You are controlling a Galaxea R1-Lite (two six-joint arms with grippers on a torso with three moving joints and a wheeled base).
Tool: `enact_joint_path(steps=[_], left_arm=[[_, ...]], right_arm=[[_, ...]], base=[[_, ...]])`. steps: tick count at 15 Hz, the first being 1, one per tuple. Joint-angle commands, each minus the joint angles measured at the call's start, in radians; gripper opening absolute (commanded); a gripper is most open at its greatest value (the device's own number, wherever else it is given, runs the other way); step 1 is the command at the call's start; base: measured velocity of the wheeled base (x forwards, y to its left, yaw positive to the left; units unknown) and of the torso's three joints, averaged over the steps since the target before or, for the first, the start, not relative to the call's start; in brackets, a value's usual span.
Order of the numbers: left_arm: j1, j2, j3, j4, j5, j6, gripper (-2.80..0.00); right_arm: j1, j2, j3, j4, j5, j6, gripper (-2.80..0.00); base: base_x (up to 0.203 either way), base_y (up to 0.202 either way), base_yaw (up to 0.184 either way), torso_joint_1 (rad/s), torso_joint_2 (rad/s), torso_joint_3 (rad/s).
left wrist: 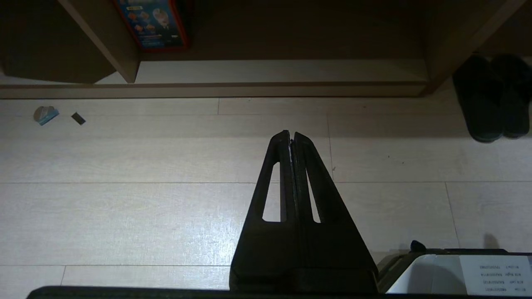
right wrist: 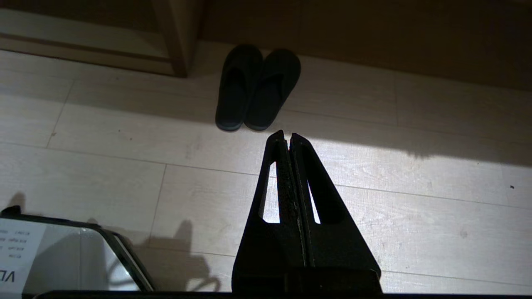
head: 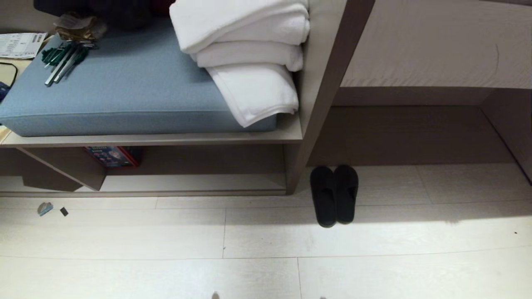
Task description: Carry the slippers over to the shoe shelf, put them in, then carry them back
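Two slippers (head: 334, 194); three folded towels (head: 249, 50); one blue cushion (head: 124, 91); one box (head: 112, 155); two floor scraps (head: 52, 209); two grippers, left (left wrist: 291, 133), right (right wrist: 286, 133).

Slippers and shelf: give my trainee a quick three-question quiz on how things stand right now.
1. True or false: the slippers already lie inside the shoe shelf.
2. How do the left gripper and the right gripper stand? A both shut and empty, B both open, C right one shut on a slipper.
3. Fill in: the folded white towels lie on the blue ____.

Key: 1 false, they sit side by side on the floor, just right of the shelf's upright. 2 A. 3 cushion.
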Motion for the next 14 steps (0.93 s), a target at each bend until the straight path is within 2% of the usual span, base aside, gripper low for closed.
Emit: enact_joint_path(steps=[1,14], left_arm=[[0.001,0.001,0.008,-0.001,0.0,0.0,-2.8],[0.0,0.001,0.008,-0.001,0.0,0.0,-2.8]], right_arm=[[-0.001,0.002,0.002,0.0,0.001,-0.001,-2.8],[0.001,0.002,0.002,0.0,0.001,0.001,-2.8]], base=[[0.0,0.0,0.0,0.002,0.0,0.2],[0.0,0.0,0.0,0.003,0.0,0.202]])
